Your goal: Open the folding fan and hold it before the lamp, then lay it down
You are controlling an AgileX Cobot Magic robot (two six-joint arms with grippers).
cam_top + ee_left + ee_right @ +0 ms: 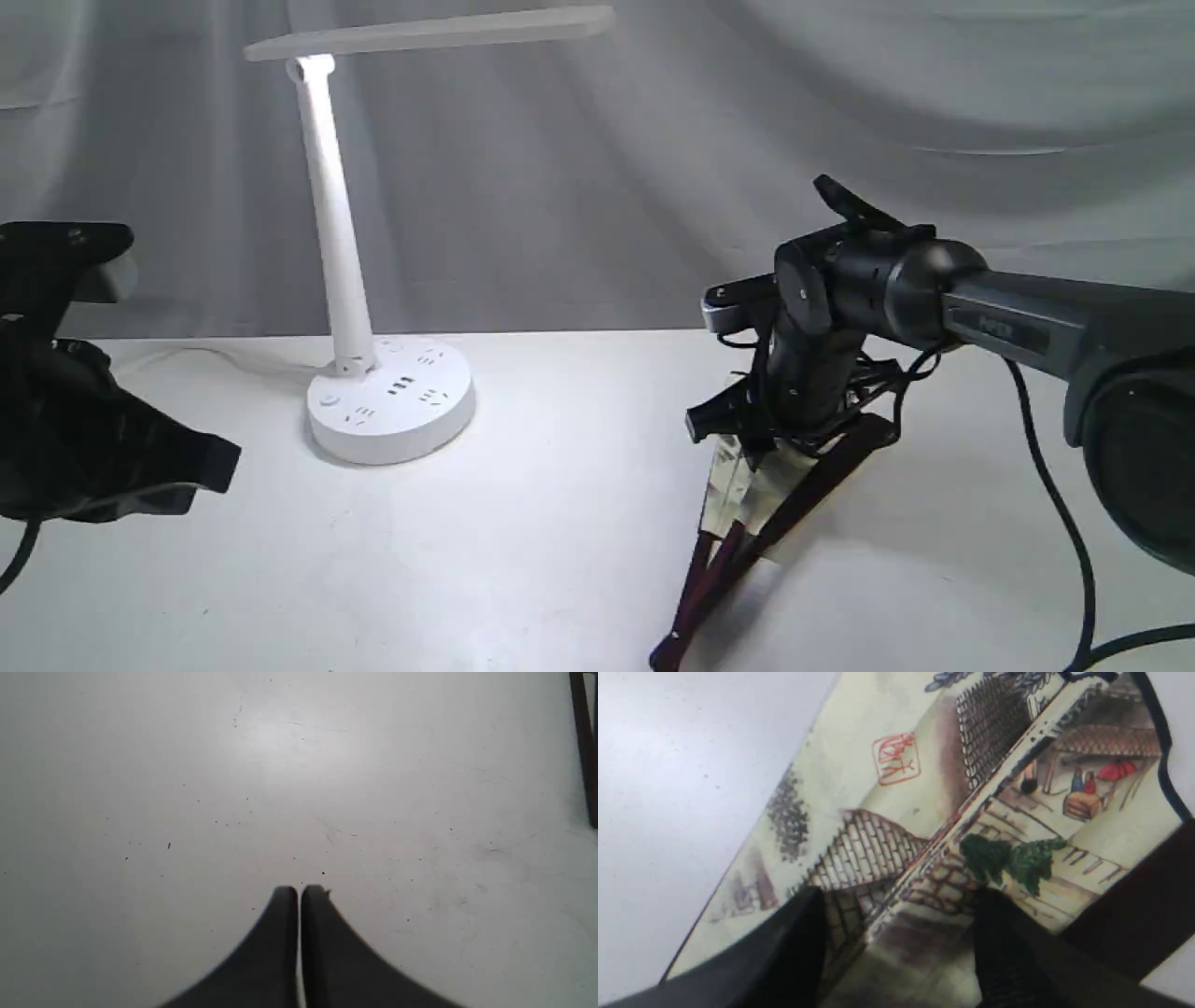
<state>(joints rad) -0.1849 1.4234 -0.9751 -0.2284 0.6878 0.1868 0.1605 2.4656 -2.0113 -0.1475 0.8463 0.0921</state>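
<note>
Two arms, exterior view: my left gripper (210, 467) is raised at the left over the table (523, 541); my right gripper (747, 446) points down onto the fan (714, 574) at the right.
Lamp, exterior view: the lamp (341, 280) stands upright on the table, left of centre toward the back. It has a round base with sockets, a slim stem and a flat head across the top, and is well apart from the fan.
Fan, exterior view: on the table, partly spread. The dark ribs meet toward the front edge and the paper end is under my right gripper.
Left gripper, left wrist view: my left gripper (299, 891) has its jaws pressed together, tips over bare table (187, 788).
Frame edge, left wrist view: thin dark bar (584, 742), cannot tell what it is.
Right gripper, right wrist view: my right gripper (896, 896) has its jaws part open. The fingers (794, 933) stand one on each side of a raised fold of paper, with a gap on both sides.
Fan, right wrist view: the fan (924, 788) is cream paper painted with brick walls, tiled roofs and a green bush, with black edging. It has a red stamp (896, 758) and a dark wooden slat (1134, 896) along one side. The white table (668, 788) is beside it.
</note>
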